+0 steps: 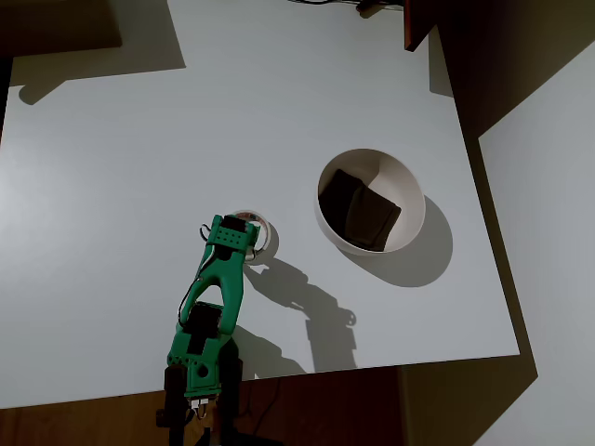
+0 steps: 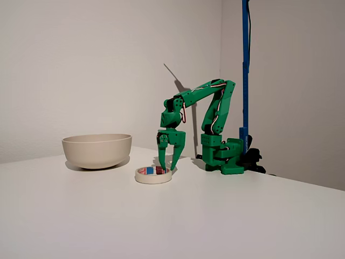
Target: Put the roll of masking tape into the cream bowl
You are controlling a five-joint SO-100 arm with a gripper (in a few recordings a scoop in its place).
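Observation:
The roll of masking tape [image 2: 153,174] lies flat on the white table, a small off-white ring with red marks inside. My green gripper [image 2: 168,165] points straight down onto its right side. One finger reaches into the hole and the other stands just outside the wall. The jaws are apart and the roll rests on the table. From overhead, the gripper [image 1: 244,236] covers most of the roll [image 1: 264,223]. The cream bowl [image 1: 410,190] sits well to the right of the roll there, with a dark brown piece [image 1: 359,210] at its bottom. In the fixed view the bowl [image 2: 97,150] stands left of the roll.
The arm's base [image 2: 223,156] is at the table's edge, next to a blue pole [image 2: 245,70]. A dark gap [image 1: 483,111] borders the table past the bowl in the overhead view. A dark object [image 1: 418,23] overhangs the far corner.

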